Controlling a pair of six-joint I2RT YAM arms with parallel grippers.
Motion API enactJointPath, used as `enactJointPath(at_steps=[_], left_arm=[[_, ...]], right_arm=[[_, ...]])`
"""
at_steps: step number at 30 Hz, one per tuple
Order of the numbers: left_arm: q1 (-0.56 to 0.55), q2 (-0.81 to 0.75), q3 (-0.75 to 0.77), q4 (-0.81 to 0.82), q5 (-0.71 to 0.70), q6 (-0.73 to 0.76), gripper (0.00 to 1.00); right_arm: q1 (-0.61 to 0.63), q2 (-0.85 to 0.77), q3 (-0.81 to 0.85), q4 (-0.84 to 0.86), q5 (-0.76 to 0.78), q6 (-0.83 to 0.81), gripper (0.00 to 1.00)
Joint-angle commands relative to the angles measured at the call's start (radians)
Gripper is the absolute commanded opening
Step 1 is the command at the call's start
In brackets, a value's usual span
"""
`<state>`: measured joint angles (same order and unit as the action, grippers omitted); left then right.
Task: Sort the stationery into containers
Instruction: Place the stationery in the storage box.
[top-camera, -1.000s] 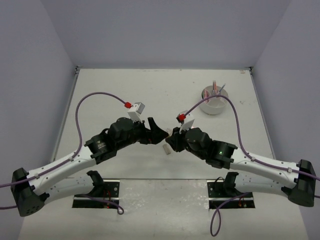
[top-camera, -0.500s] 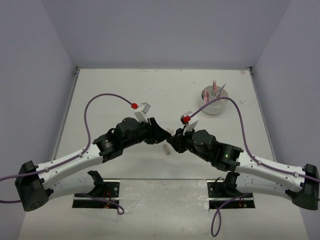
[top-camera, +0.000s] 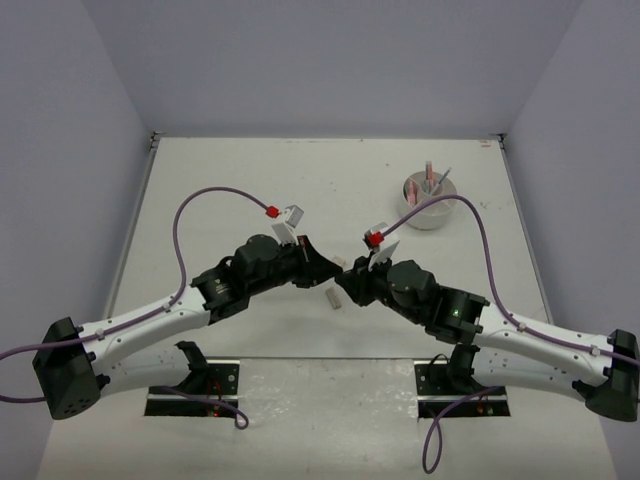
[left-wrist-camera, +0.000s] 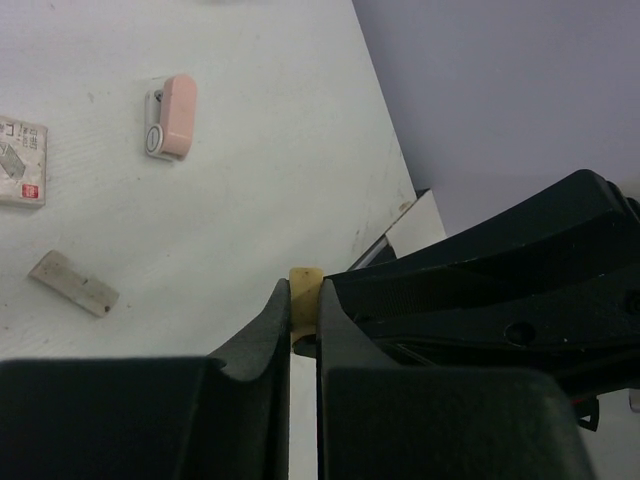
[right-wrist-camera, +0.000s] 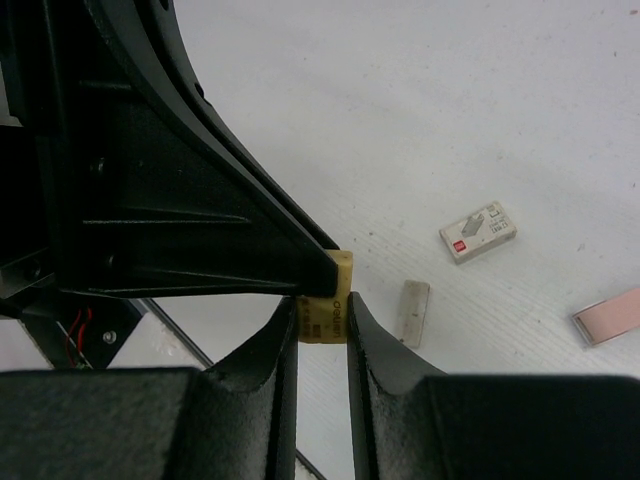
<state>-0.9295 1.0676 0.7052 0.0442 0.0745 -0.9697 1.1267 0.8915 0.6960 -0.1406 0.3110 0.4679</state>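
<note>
Tan eraser (right-wrist-camera: 325, 300) is clamped by left fingers (left-wrist-camera: 262, 340) and right fingers (right-wrist-camera: 275, 350); white tub (top-camera: 430, 221) sits nearer the right arm (top-camera: 530, 340).

Top camera looks down from above and behind the arm bases (top-camera: 195, 382) at the frame's bottom, taking in the whole surface (top-camera: 300, 180). The wrist cameras look close along the left gripper (left-wrist-camera: 303, 302) and right gripper (right-wrist-camera: 320, 306); both share the tan block (left-wrist-camera: 303, 284), pale strip (left-wrist-camera: 73, 283) and pink case (left-wrist-camera: 172, 117).
</note>
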Motion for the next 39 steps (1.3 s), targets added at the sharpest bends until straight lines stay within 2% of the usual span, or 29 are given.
enactJointPath(at_steps=[1,2,3,7,9,13,18,20,22,24,29,30,33,39], left_arm=[[-0.006,0.006,0.023,0.056,0.073,0.050,0.00],[-0.005,0.012,0.044,0.044,0.065,0.078,0.00],[-0.005,0.021,0.075,0.019,0.042,0.104,0.00],[0.003,0.082,0.196,-0.065,-0.086,0.243,0.00],[0.019,0.132,0.296,-0.116,-0.159,0.336,0.00],[0.075,0.274,0.422,-0.095,-0.200,0.471,0.00],[0.132,0.488,0.601,0.031,-0.159,0.636,0.00],[0.151,0.602,0.734,0.075,-0.065,0.677,0.00],[0.166,0.693,0.783,0.091,-0.022,0.692,0.00],[0.178,0.842,0.933,0.121,0.026,0.712,0.00],[0.185,1.093,1.172,0.184,0.057,0.720,0.00],[0.186,1.116,1.215,0.198,0.055,0.713,0.00],[0.190,1.226,1.336,0.270,0.019,0.684,0.00],[0.189,1.462,1.585,0.316,-0.054,0.641,0.00]], right_arm=[[0.005,-0.013,0.000,0.080,0.039,-0.009,0.32],[0.006,-0.010,0.000,0.074,0.039,-0.001,0.52],[0.006,-0.008,0.004,0.055,0.053,0.014,0.63],[0.005,-0.018,0.030,-0.077,0.155,0.104,0.85],[0.005,-0.038,0.052,-0.200,0.284,0.192,0.86],[0.005,-0.106,0.119,-0.502,0.439,0.400,0.87],[0.005,-0.231,0.135,-0.576,0.441,0.444,0.88],[0.005,-0.291,0.151,-0.644,0.440,0.469,0.88],[0.005,-0.328,0.161,-0.681,0.439,0.477,0.88],[0.004,-0.368,0.178,-0.737,0.433,0.493,0.89],[0.005,-0.428,0.222,-0.899,0.423,0.557,0.89],[0.004,-0.449,0.226,-0.920,0.418,0.566,0.89],[0.005,-0.512,0.233,-0.931,0.384,0.559,0.98],[0.005,-0.584,0.243,-0.947,0.326,0.554,0.99]])
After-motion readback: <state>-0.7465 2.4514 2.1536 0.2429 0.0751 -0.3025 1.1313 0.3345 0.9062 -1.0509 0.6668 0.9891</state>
